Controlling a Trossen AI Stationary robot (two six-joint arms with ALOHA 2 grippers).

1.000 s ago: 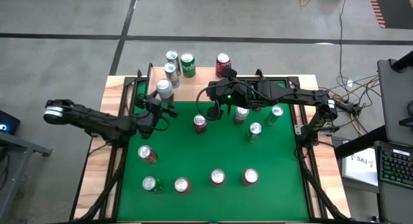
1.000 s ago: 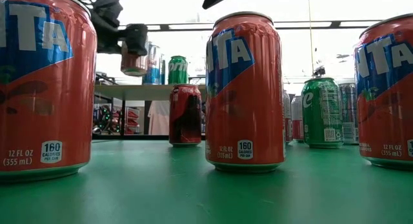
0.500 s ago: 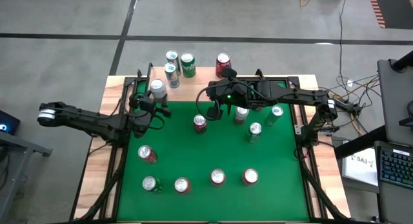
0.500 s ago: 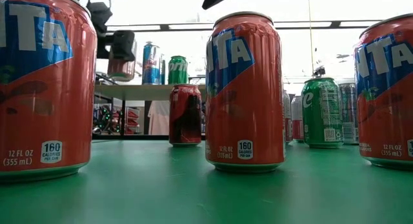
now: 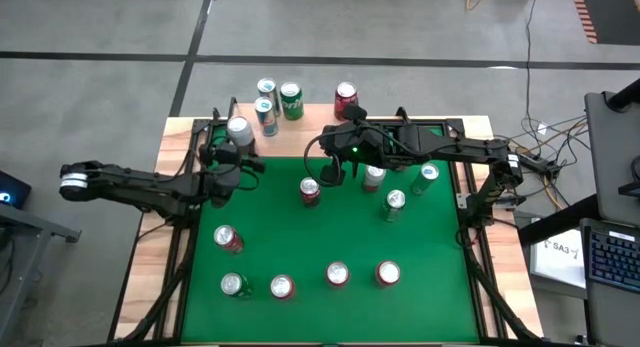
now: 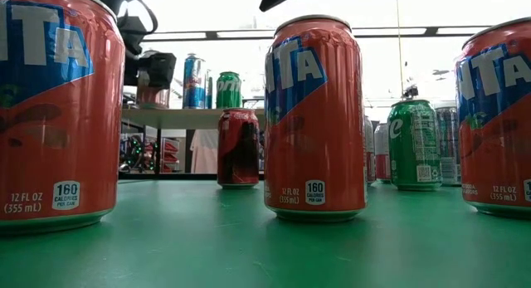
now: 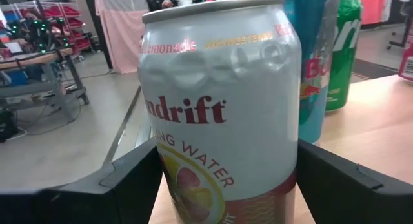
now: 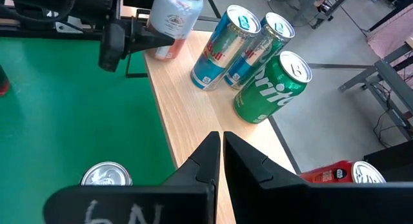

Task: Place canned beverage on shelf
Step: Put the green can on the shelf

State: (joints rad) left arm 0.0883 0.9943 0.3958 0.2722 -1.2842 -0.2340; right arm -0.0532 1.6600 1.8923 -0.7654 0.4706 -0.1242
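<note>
A white sparkling-water can (image 7: 222, 108) stands upright between the fingers of my left gripper (image 5: 236, 145), at the left end of the shelf (image 5: 315, 112). The shelf is a light-wood board along the table's far edge. In the low view the can's base (image 6: 153, 104) is level with the board's top; whether it rests there I cannot tell. My right gripper (image 5: 332, 175) hangs shut over the green table (image 5: 330, 237), near its far middle, holding nothing. My left gripper pinches the white can by its two opposite sides (image 7: 161, 185), low on the body, between its two fingers (image 7: 122, 185). The fingers lie level and come from the table's left and near side. The can stays upright in the hold.
On the shelf stand two slim blue cans (image 8: 222, 46), a green can (image 8: 271, 88) and a red can (image 8: 352, 172). Several cans stand on the green table, among them a red one (image 5: 310, 190) near the middle and a row (image 5: 335, 275) along the near edge.
My left gripper has carried the white can toward the table's far left corner and down, over the left end of the shelf. The can has stayed upright. My right arm has kept still.
</note>
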